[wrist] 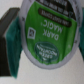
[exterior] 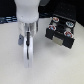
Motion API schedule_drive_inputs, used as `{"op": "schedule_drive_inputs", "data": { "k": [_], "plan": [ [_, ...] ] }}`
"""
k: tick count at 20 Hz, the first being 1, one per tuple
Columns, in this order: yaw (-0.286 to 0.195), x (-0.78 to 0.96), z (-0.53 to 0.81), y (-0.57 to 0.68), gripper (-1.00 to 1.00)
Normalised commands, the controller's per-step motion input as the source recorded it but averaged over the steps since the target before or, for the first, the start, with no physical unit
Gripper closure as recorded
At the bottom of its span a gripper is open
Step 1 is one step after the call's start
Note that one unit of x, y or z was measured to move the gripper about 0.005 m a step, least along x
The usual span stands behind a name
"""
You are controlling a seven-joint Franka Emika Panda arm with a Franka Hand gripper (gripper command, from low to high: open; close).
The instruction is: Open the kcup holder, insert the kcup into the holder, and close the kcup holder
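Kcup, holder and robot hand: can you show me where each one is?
kcup point(wrist: 49, 31): wrist view, on its green foil top.
holder point(exterior: 60, 30): exterior view, on the open drawer with pod slots.
end effector point(exterior: 28, 39): exterior view, between its fingertips, above the white table.

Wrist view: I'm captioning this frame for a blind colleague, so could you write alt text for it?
A round green foil lid of the kcup fills most of the frame, with blurred white print reading like "Dark Magic". A teal-padded pincer finger presses against its rim, over a pale surface.
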Motion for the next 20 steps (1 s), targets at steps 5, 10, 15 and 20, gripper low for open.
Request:
{"op": "schedule_drive_inputs", "data": {
  "k": [5, 10, 15, 20],
  "plan": [
    [-0.050, 0.02, 0.81, 0.27, 1.00],
    [-0.013, 0.03, 0.90, 0.43, 1.00],
    [0.029, 0.02, 0.82, 0.50, 1.00],
    [0.037, 0.02, 0.64, 0.58, 1.00]
  ]
}}
